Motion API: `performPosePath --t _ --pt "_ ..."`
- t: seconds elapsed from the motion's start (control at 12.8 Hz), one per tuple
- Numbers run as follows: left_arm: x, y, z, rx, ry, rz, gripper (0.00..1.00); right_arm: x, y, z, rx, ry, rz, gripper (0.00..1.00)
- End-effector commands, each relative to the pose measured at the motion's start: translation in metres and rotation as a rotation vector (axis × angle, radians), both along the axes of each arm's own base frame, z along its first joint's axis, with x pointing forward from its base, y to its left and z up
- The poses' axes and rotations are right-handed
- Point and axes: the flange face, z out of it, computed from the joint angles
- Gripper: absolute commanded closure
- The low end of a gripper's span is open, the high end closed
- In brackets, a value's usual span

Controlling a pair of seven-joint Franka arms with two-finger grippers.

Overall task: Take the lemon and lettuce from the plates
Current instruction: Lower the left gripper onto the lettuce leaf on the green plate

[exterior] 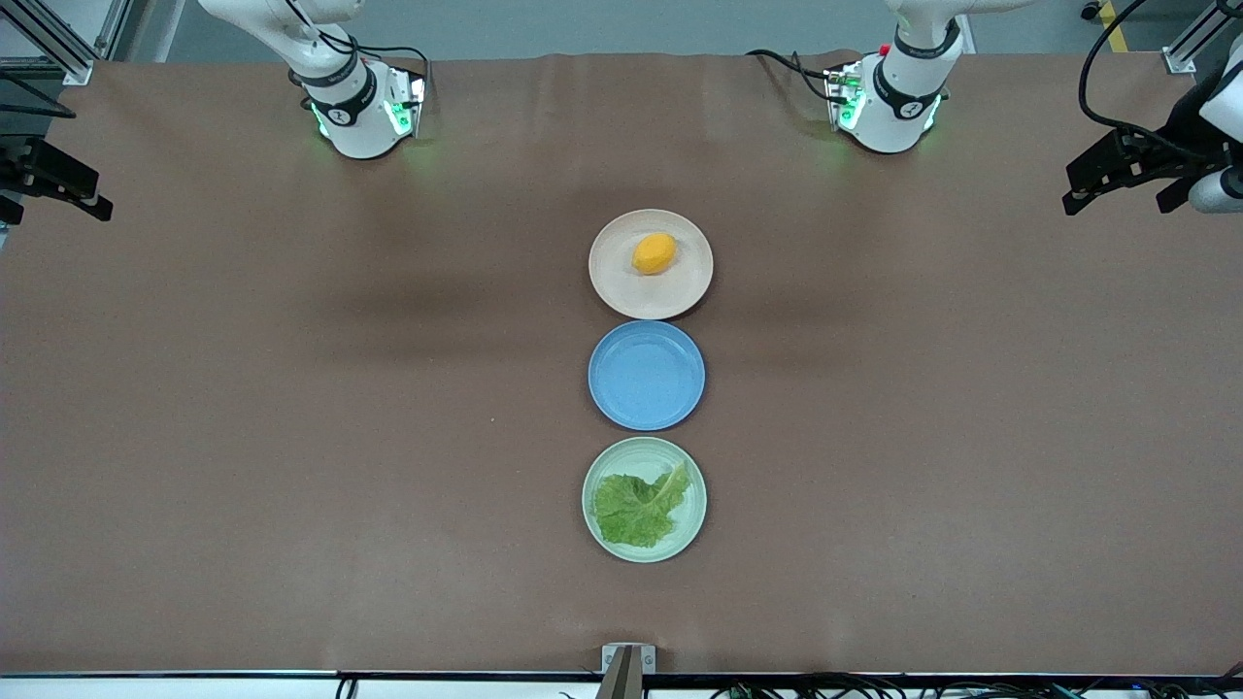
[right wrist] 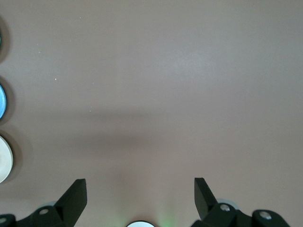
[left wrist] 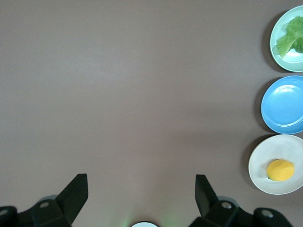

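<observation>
Right gripper [right wrist: 140,191] hangs high over bare brown tabletop [exterior: 291,408] at the right arm's end, arm waiting; fingers [right wrist: 75,194] spread wide, nothing btwn them, and in the right wrist view only slivers of the three plates show at the frame edge. Mid-tabletop, three plates sit in a row running from the robots' side toward the front camera, close but apart. Beige-pink plate [exterior: 612,286] is farthest from the front camera, w/ the lemon [exterior: 654,253] lying on it, a bit off centre toward the robots' side. Blue plate [exterior: 646,375] sits btwn the other two. Mint green plate [exterior: 691,524] is nearest the front camera; the lettuce [exterior: 637,507] lies flat in it, covering abt half, pale rib angled across the leaf. Left gripper [left wrist: 142,194] hangs high over bare tabletop at the left arm's end, arm also waiting; fingers [left wrist: 204,191] wide apart, holding nothing. Left wrist view shows all three plates along one edge, lemon and lettuce each on its own plate.
</observation>
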Motion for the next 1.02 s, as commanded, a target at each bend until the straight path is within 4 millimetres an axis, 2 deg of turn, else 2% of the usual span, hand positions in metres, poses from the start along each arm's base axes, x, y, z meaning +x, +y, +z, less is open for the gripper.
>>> performPosePath --t 0.0,0.31,0.55,0.62,0.94 --pt "0.0 0.0 0.002 -0.026 0.003 0.0 0.0 -0.009 0.001 0.006 -0.01 0.009 0.005 0.0" --pt "0.015 0.002 -0.004 -0.03 0.007 -0.014 0.0 -0.017 0.001 0.017 0.004 0.034 -0.005 0.0" --pt "0.047 -0.009 -0.037 -0.041 0.023 -0.03 0.0 -0.015 0.002 0.014 0.008 0.034 -0.004 0.0" --pt "0.061 -0.019 -0.052 -0.043 0.011 -0.047 0.0 -0.014 0.002 0.012 0.008 0.036 -0.004 0.0" --pt "0.113 -0.055 -0.123 -0.067 -0.024 -0.095 0.0 -0.014 0.002 0.012 0.016 0.034 -0.021 0.0"
